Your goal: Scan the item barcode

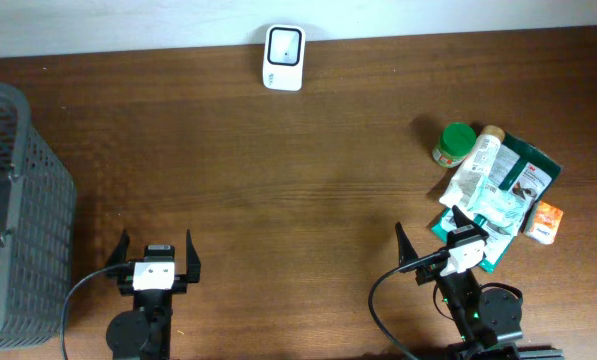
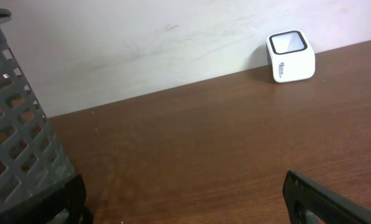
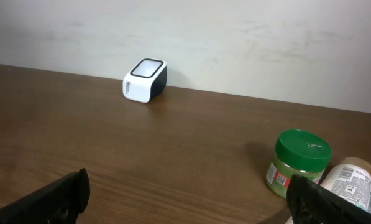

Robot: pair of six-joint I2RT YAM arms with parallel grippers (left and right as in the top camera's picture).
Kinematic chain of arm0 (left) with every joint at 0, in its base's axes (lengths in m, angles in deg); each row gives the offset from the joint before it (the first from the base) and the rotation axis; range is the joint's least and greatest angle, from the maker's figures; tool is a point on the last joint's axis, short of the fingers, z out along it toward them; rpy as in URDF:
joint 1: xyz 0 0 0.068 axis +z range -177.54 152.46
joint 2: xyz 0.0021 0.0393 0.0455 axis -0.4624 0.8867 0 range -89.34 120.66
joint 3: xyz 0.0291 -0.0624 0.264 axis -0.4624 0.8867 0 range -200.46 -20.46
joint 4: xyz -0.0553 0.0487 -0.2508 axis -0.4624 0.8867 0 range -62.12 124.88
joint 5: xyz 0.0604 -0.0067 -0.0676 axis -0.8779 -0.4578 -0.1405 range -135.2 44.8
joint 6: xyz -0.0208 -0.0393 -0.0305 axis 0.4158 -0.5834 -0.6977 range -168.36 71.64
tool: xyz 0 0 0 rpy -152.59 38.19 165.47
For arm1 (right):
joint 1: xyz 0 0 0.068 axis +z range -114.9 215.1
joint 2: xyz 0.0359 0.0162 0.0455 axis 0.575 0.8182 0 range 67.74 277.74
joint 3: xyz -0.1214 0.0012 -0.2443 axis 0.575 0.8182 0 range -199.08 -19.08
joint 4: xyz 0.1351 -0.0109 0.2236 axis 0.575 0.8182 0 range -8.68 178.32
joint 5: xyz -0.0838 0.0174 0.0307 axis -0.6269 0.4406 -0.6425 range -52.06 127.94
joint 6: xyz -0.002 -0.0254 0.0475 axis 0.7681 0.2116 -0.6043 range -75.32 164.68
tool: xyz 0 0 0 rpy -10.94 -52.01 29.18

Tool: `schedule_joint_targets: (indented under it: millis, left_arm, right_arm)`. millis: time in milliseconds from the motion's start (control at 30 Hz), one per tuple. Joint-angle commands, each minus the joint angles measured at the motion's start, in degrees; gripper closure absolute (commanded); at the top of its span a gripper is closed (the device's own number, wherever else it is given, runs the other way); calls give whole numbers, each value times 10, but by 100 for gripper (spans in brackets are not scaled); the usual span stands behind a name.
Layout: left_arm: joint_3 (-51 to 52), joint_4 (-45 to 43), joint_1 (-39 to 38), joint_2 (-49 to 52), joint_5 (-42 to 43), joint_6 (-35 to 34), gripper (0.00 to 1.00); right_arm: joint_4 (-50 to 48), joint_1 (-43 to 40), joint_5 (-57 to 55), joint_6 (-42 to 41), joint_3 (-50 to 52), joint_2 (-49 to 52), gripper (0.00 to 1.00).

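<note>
Jar [image 1: 455,144]: likely rigid, smooth; take by sides, near the counter [image 1: 278,190] right edge.
Left claw [image 1: 156,250]: wide, empty.
Right claw [image 1: 430,232]: wide, empty.

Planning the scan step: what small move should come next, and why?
Probably ease the right pincer toward the green-lidded jar: it stands open and empty beside the item pile, the jar stands upright at the pile's edge, and the scanner waits by the wall.

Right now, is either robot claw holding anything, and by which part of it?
Nothing is held. The left gripper and the right gripper both stand open and empty above the table.
</note>
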Motion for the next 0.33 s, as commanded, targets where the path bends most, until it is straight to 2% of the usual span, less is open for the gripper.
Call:
schedule_joint_targets:
  millis: [0, 300]
  left_arm:
    - [4, -1, 1, -6, -2, 9, 1]
    - [4, 0, 1, -6, -2, 9, 1]
  right_arm:
    - [3, 3, -3, -1, 3, -4, 2]
    - [3, 3, -3, -1, 3, -4, 2]
